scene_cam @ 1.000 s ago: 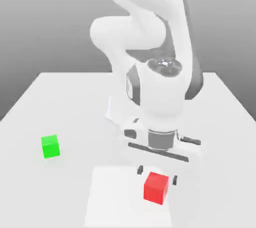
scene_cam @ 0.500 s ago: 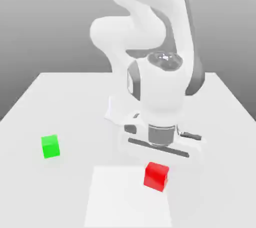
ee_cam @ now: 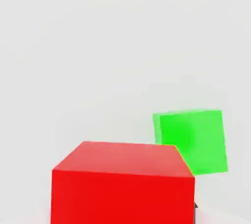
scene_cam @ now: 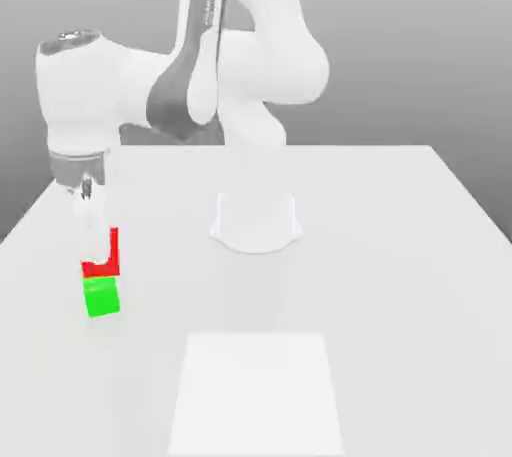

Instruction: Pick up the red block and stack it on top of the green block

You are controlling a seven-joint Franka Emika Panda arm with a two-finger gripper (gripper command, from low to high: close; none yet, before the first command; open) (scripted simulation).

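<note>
White surface (scene_cam: 400, 275) bears green block (scene_cam: 101, 297); pincer (scene_cam: 97, 230) grips red block (scene_cam: 104, 257) by opposite faces; likely light, rigid.

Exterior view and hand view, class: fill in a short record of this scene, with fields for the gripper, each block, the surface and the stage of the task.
gripper: shut on the red block
red block: held off the table, just above the green block
green block: on the table, toward the exterior view's left
table: white, with a lighter square patch
task stage: red block carried, not yet released
</note>
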